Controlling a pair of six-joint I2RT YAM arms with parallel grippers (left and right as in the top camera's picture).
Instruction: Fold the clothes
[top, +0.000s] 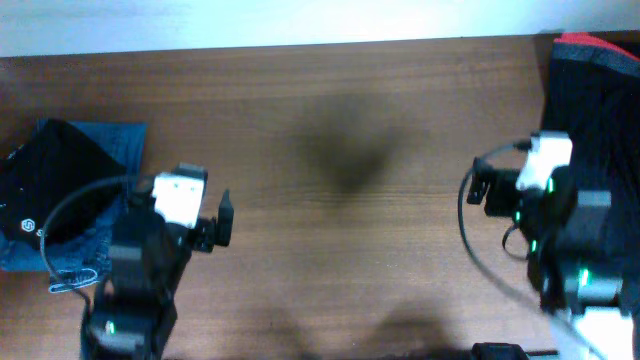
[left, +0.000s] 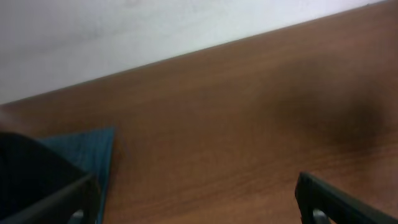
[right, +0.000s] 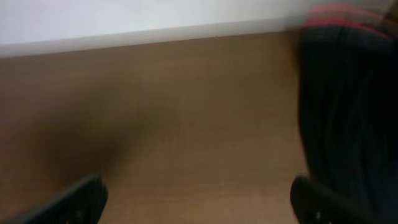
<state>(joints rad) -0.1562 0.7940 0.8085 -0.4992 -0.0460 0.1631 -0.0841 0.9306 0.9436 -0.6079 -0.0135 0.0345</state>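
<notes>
Hovering spread-open, left gripper (left: 196, 186) and right gripper (right: 198, 186) flank open tabletop (top: 330, 250) (clothes (top: 592, 95) at edges).

smooth wood-grain table (top: 340, 240); soft black cloth trousers (top: 600, 100); blue denim jeans (top: 128, 138).

Overhead looks straight down; both wrist views skim low across the same table (top: 330, 120).

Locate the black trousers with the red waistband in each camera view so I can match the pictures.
Overhead: the black trousers lie at the right edge, with the red waistband in the top right corner.
Left wrist: not in it.
Right wrist: the black trousers fill the right side, waistband at the top.
Shared landmark: the far edge of the table, where brown wood meets the white wall.
</notes>
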